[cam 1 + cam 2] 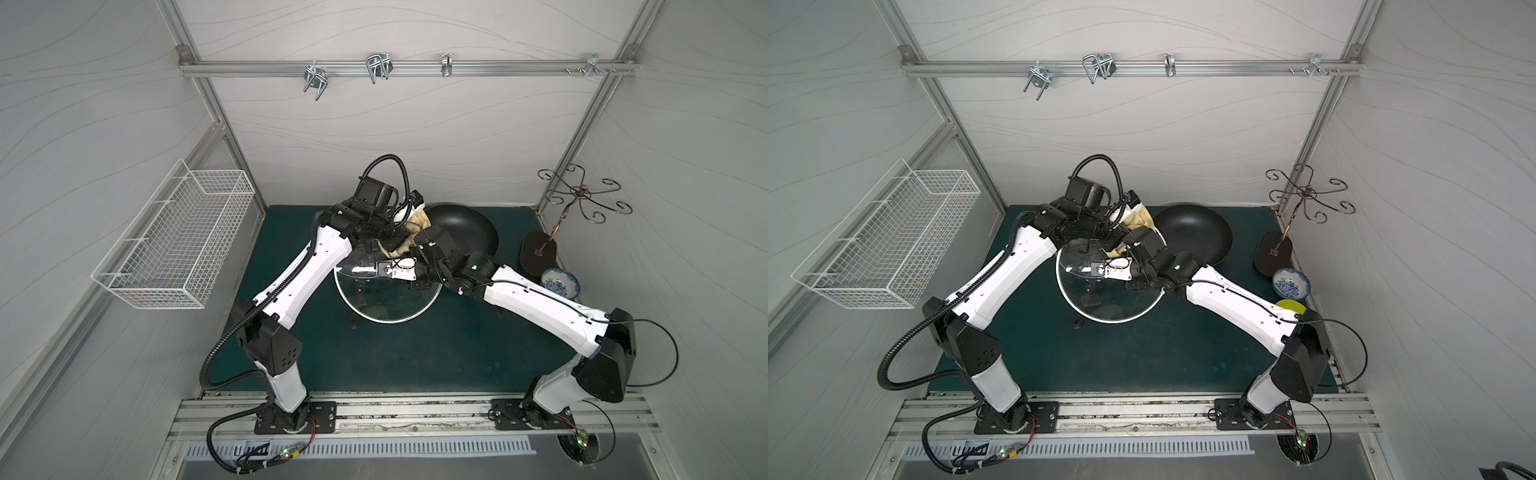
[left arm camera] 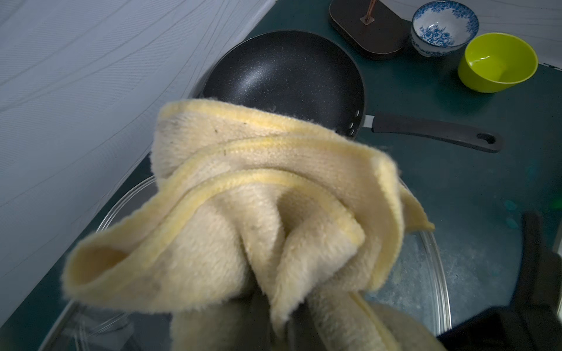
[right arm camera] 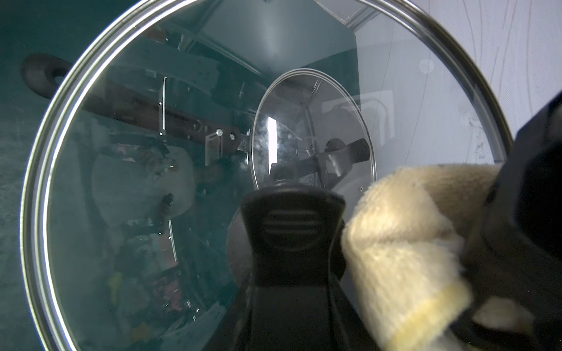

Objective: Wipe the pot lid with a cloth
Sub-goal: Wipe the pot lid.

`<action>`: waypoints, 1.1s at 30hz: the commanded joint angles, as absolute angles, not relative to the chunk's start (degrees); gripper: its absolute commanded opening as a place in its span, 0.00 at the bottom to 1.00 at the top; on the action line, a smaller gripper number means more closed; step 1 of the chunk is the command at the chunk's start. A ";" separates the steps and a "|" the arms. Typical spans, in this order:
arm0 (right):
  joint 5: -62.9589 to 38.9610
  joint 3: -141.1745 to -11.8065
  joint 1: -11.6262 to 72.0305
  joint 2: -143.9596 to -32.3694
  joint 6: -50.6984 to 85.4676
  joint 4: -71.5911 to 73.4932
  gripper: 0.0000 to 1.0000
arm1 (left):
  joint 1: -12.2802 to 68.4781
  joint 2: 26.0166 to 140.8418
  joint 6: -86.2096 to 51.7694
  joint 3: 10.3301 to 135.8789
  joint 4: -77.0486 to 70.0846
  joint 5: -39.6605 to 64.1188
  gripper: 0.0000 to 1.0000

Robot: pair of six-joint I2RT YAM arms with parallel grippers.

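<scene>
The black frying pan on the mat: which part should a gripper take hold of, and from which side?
I would take the pan by its long handle, near the middle. It is straight and narrow, juts sideways from the rim and has bare mat on both sides, so come down from above with the jaws across it. The body looks too wide.

The left arm (image 1: 320, 253) and right arm (image 1: 540, 299) were built of glossy white shells between matt black joint blocks, the shells dotted with small dark screw holes. A ribbed black conduit (image 1: 204, 361) looped from the left base plate (image 1: 324, 415) up along that arm. The right arm trailed only a thin black cable (image 1: 676, 353), and a green light (image 1: 1179, 266) glowed on its wrist block. The left gripper (image 1: 401, 237) was black, with a white camera housing (image 1: 415, 203) behind it.
</scene>
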State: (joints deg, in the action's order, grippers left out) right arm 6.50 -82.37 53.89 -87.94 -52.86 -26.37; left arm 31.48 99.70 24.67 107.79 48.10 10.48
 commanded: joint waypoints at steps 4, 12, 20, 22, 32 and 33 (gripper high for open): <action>6.05 -86.56 51.90 -83.09 -49.71 -13.36 0.00 | 29.27 100.08 22.64 110.20 46.23 6.19 0.00; 7.42 -84.90 48.20 -81.10 -42.93 -13.36 0.00 | 25.55 96.28 17.10 108.08 41.91 2.95 0.00; 12.31 -89.57 44.85 -81.97 -27.97 -14.98 0.00 | 24.79 91.90 14.20 99.81 37.89 1.41 0.00; 13.29 -91.42 44.11 -82.71 -23.37 -16.18 0.00 | 24.79 91.14 13.85 97.72 36.88 1.30 0.00; 16.08 -97.73 41.80 -86.46 -4.93 -18.91 0.00 | 28.18 85.04 18.72 87.71 30.77 0.30 0.00; 16.22 -98.43 41.75 -86.96 -3.91 -19.06 0.00 | 29.03 84.59 19.38 86.90 30.35 -0.15 0.00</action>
State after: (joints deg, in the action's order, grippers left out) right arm 16.14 -92.68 41.43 -88.18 -12.40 -30.20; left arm 27.16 85.91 16.14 88.53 32.73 1.50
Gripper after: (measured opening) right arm 0.331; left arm 0.067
